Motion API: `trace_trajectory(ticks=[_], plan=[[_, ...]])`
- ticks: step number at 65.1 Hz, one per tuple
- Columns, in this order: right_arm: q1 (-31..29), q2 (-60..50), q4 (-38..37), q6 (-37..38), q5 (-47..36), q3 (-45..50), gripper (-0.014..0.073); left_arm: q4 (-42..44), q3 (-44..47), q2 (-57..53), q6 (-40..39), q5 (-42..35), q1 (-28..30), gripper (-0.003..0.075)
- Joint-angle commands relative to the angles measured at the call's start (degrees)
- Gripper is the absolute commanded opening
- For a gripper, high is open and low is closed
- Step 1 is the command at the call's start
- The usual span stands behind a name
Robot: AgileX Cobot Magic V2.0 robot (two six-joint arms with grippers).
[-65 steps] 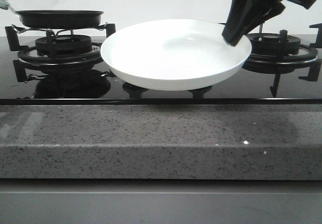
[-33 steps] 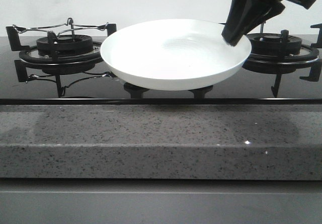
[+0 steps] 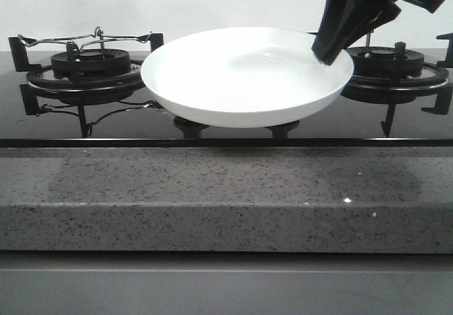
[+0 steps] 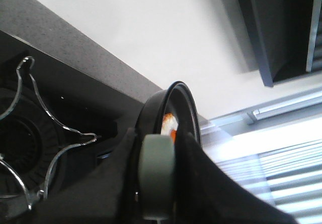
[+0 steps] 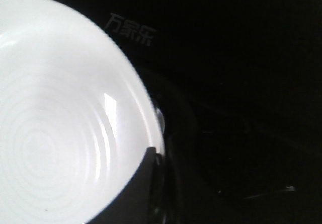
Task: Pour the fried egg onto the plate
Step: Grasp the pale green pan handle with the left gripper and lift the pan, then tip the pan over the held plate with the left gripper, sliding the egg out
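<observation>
The right gripper is clamped on the rim of the white plate, holding it tilted above the stove between the burners. The left gripper grips the pan handle; the black pan is up off the left burner, with a sliver of fried egg showing inside.

The right gripper is showing as matte black, angular, tapering fingers below a bulkier black wrist housing. In the left wrist view, the left gripper is appearing as broad black fingers, dark and largely featureless.
</observation>
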Motion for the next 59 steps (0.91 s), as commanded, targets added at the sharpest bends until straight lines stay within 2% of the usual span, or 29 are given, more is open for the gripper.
trace_trajectory(ticks=[1, 19, 37, 47, 59], plan=[[0.07, -2.9, 1.7, -0.36, -2.18, -1.3, -0.0067, -4.47, -1.79, -5.27, 0.28, 2.17, -2.08, -0.0019], [0.07, -2.9, 1.7, -0.36, -2.18, -1.3, -0.0067, 0.65, -1.79, -10.68, 3.61, -1.6, -9.51, -0.002], [0.07, -2.9, 1.7, -0.36, -2.18, -1.3, -0.0067, 12.74, -1.79, -14.78, 6.91, -10.2, -18.97, -0.002], [0.07, -2.9, 1.7, -0.36, -2.18, -1.3, -0.0067, 15.98, -1.55, -16.44, 13.34, -14.91, -24.6, -0.002], [0.07, -2.9, 1.7, -0.36, -2.18, -1.3, -0.0067, 27.62, -1.55, -18.72, 19.7, -23.01, -32.75, -0.002]])
